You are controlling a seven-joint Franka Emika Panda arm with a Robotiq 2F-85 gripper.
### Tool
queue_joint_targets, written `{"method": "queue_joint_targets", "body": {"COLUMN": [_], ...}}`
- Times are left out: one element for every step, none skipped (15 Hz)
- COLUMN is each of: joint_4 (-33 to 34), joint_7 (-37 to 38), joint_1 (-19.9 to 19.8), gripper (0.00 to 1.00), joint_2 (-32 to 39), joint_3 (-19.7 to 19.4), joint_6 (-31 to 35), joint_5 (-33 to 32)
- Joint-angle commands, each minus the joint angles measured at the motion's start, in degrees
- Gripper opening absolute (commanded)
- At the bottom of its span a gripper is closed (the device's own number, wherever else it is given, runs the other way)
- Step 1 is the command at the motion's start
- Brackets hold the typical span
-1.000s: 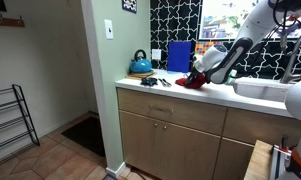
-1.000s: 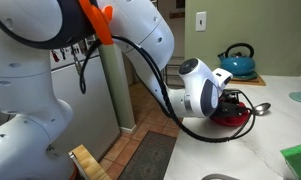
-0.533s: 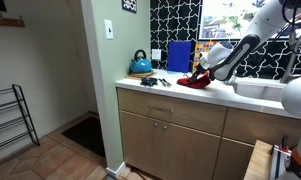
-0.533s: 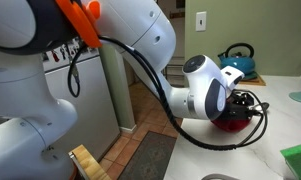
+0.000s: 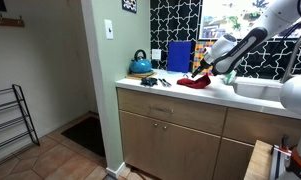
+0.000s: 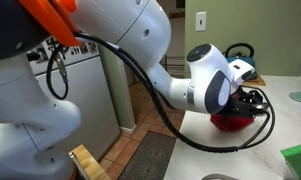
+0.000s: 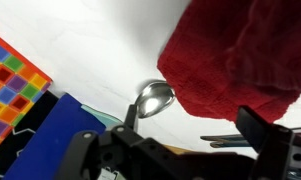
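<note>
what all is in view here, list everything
red cloth: one, red, crumpled on the white counter, nearest the gripper
spoon: one, silver, on the counter right beside the cloth's edge
blue board: one, blue, upright at the back of the counter
checked panel: one, multicoloured squares, next to the blue board
kettle: one, teal, on the counter by the wall
sink: one, white, set in the counter
shoe rack: one, dark wire, on the floor
mat: two, dark, on the floor
gripper: one, black, open, over the cloth
arm: one, white
</note>
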Motion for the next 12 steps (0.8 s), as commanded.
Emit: {"method": "queue_joint_targets", "body": {"joint_4": [-1.7,-1.7,-1.5,-1.5,-1.3,-1.1,-0.9,-0.6,-0.1,0.4,1.0,1.9], "joint_7": [-1.4,-1.2,-1.2,-1.1,-1.0,-0.7,-0.5,-0.2,-0.2,0.2,0.7,0.9], "joint_1": [-10.9,-13.4,-16.0,-18.8,-21.3,-23.7,-26.2,-28.6,-31.0,-33.4,-35.9,-38.3], "gripper": [1.0,1.0,1.0,1.0,1.0,1.0,1.0,1.0,1.0,1.0,1.0,1.0], "joint_2": [-1.8,-2.5,-2.8,-3.5,-3.8,-4.4,-4.9,-5.3,-5.6,-5.8,-5.7,-5.3], "joint_3": [12.0,15.0,18.0,21.4,24.4,27.1,30.2,32.9,35.9,38.9,41.9,44.9], "joint_6": [-7.9,-9.6,-10.8,-12.1,-13.5,-14.8,-16.9,-18.4,-21.0,-24.2,-27.2,-31.2], "joint_5": [7.7,10.1,12.1,14.0,15.5,16.7,18.1,19.1,20.1,21.2,22.0,22.6]}}
